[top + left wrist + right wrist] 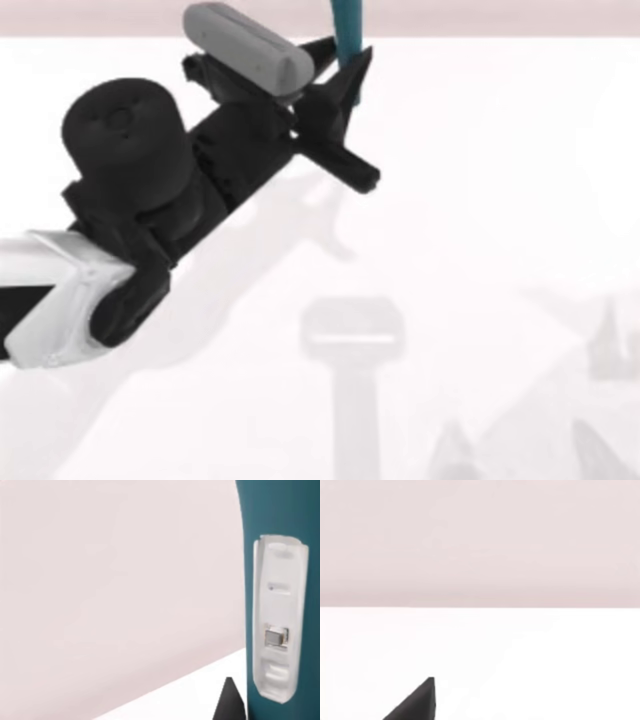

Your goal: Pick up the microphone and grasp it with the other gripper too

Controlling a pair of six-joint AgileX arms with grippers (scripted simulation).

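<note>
Fingers [352,85] of the left gripper [343,70] are clamped on the teal microphone [347,30], held upright off the desk [480,200] near its far edge, white switch strip [279,617] showing. Right gripper [417,702]: empty.

Teal microphone [280,510] with a white switch strip [279,617]; black left gripper [335,75] carrying the microphone [248,45]; white tabletop [480,200].
</note>
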